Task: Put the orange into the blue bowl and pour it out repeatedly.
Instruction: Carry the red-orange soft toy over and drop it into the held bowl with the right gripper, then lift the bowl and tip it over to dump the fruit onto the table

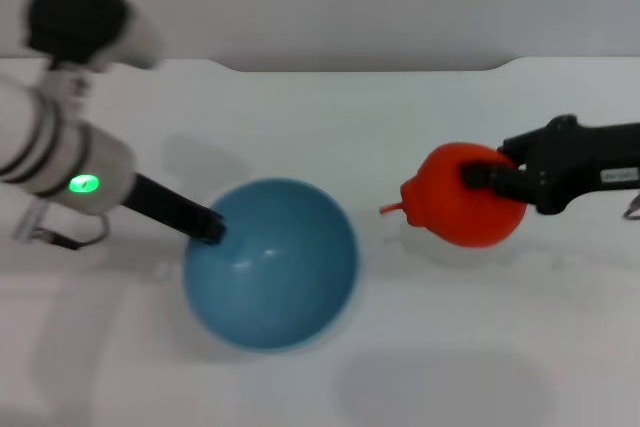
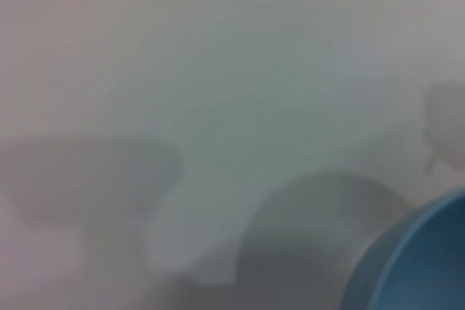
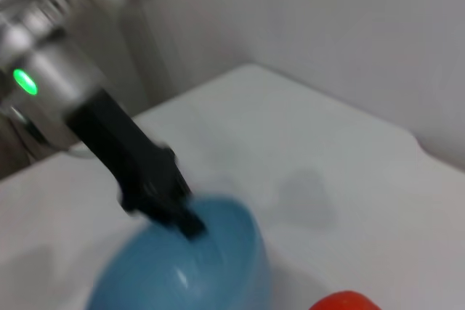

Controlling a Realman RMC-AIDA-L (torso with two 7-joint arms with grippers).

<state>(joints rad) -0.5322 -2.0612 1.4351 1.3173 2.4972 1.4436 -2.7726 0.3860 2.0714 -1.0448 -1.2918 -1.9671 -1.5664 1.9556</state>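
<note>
The blue bowl (image 1: 270, 262) is held at its left rim by my left gripper (image 1: 212, 226), lifted above the white table with its shadow below; it is empty. It also shows in the left wrist view (image 2: 414, 266) and the right wrist view (image 3: 189, 270). The orange (image 1: 465, 195) is red-orange with a small stem toward the bowl. My right gripper (image 1: 490, 177) is shut on it, holding it in the air to the right of the bowl. A sliver of the orange shows in the right wrist view (image 3: 347, 301).
The white table (image 1: 330, 117) spreads around both arms, with its far edge against a grey wall. The bowl's shadow (image 2: 312, 230) lies on the table under the bowl.
</note>
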